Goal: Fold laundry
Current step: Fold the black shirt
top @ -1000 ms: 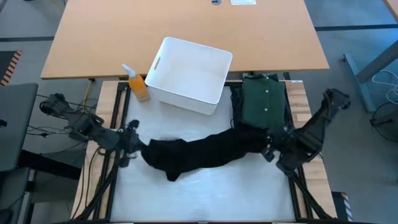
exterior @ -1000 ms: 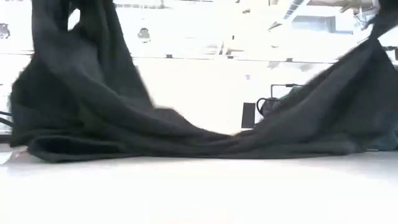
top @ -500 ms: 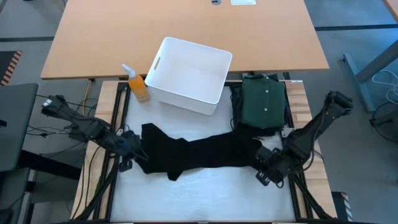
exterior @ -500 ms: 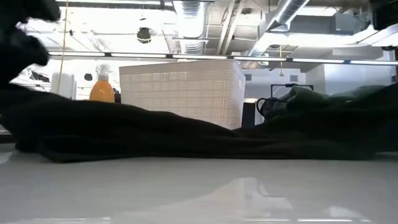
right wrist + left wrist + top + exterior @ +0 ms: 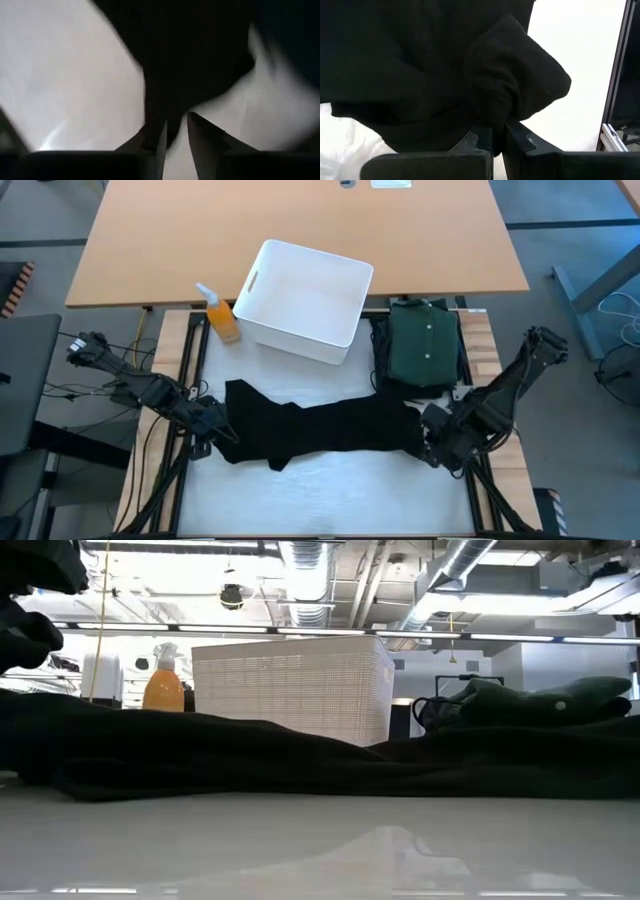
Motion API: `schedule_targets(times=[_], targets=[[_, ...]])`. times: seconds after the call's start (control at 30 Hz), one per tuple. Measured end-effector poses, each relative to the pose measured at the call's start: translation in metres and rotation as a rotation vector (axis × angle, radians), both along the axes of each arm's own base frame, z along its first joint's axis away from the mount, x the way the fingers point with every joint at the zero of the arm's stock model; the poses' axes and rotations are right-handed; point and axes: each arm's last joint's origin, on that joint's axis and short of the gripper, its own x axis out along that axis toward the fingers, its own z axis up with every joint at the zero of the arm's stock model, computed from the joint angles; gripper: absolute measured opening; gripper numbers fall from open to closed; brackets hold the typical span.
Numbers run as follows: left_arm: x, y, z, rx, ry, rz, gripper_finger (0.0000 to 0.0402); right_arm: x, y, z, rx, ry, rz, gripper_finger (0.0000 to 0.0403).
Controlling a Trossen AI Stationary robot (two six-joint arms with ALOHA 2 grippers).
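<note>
White tabletop (image 5: 330, 490): left hand (image 5: 213, 430) pinches black garment (image 5: 320, 430); right hand (image 5: 432, 442) parting.

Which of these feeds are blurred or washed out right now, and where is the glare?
Right wrist view: smeared, the black garment a soft dark mass against bright table. Left wrist view: sharp on the cloth bunched at the left gripper, table behind blown white. Low view: ceiling lights reflect off the glossy table. High view: evenly lit, clear.

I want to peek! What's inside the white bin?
From above, the bin shows only its bare white floor and walls; nothing lies in it. Its near inner wall is hidden from the camera.
</note>
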Motion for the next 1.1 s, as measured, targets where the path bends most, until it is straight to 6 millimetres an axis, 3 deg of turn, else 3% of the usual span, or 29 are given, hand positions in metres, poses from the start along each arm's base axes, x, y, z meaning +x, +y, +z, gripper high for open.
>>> schedule_targets(times=[0.1,0.17,0.4,0.57,0.7,0.87,0.93,1.0,1.1], targets=[[0.000,0.000,0.000,0.005,-0.003,-0.004,0.0000,0.019,0.000,-0.001,-0.162,-0.217,0.051,0.0132],[0.000,0.000,0.000,0.009,-0.006,-0.004,0.0000,0.039,-0.005,-0.003,-0.212,-0.261,0.088,0.0150],[0.000,0.000,0.000,0.000,0.001,0.014,0.0000,0.101,-0.051,-0.033,-0.278,-0.090,0.172,0.0206],[0.000,0.000,0.000,-0.007,0.006,0.031,0.0000,0.138,-0.083,-0.059,-0.178,-0.059,0.270,0.0229],[0.000,0.000,0.000,-0.006,0.005,0.032,0.0000,0.156,-0.087,-0.077,-0.062,-0.072,0.363,0.0234],[0.000,0.000,0.000,0.016,-0.010,-0.003,0.0000,0.155,-0.085,-0.098,-0.051,0.065,0.375,0.0234],[0.001,0.001,0.000,0.037,-0.024,-0.008,0.0000,0.154,-0.083,-0.105,-0.055,0.106,0.395,0.0226],[0.001,0.001,0.000,0.062,-0.044,-0.012,0.0000,0.153,-0.079,-0.109,-0.093,0.136,0.410,0.0193],[0.006,0.000,0.003,0.094,-0.127,-0.034,0.0000,0.150,-0.075,-0.105,-0.157,0.166,0.426,0.0089]])
